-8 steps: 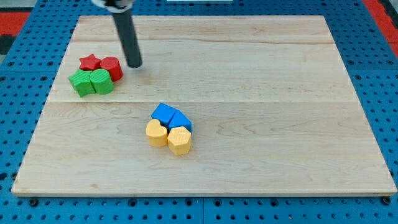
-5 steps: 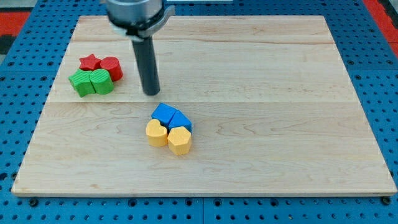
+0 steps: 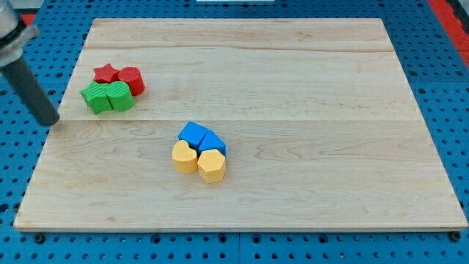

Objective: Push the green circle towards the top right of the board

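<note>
Two green blocks sit side by side at the board's upper left. The right one (image 3: 120, 96) looks rounded and may be the green circle; the left one's (image 3: 94, 97) shape is unclear. A red star (image 3: 107, 72) and a red circle (image 3: 131, 78) touch them from above. My tip (image 3: 50, 122) is at the board's left edge, left of and slightly below the green blocks, apart from them by about a block's width.
Two blue blocks (image 3: 193, 134) (image 3: 213, 142) and two yellow blocks (image 3: 185, 157) (image 3: 212, 166) form a tight cluster near the board's middle. The wooden board (image 3: 308, 88) lies on a blue pegboard surface (image 3: 22, 154).
My tip was right of the red and green cluster, slid down towards the middle, then crossed to the board's left edge. No block has moved.
</note>
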Robot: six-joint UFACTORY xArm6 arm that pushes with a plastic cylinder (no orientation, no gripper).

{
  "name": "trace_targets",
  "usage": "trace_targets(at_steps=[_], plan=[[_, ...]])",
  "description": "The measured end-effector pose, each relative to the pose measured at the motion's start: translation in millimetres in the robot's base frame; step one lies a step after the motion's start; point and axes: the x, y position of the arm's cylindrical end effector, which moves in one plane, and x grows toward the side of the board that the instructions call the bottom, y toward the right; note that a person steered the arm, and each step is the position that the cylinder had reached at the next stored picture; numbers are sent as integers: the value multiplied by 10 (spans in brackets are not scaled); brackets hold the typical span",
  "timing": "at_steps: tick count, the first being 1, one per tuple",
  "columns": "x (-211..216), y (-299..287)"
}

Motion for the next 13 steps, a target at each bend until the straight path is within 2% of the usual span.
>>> trace_targets(at_steps=[1, 3, 4, 5, 7, 9, 11, 13], plan=[[-196, 228], [-337, 1429], [-422, 1745], [-422, 1947], [-425, 2860], [-831, 3480], [-1489, 3695], [-1701, 3359]])
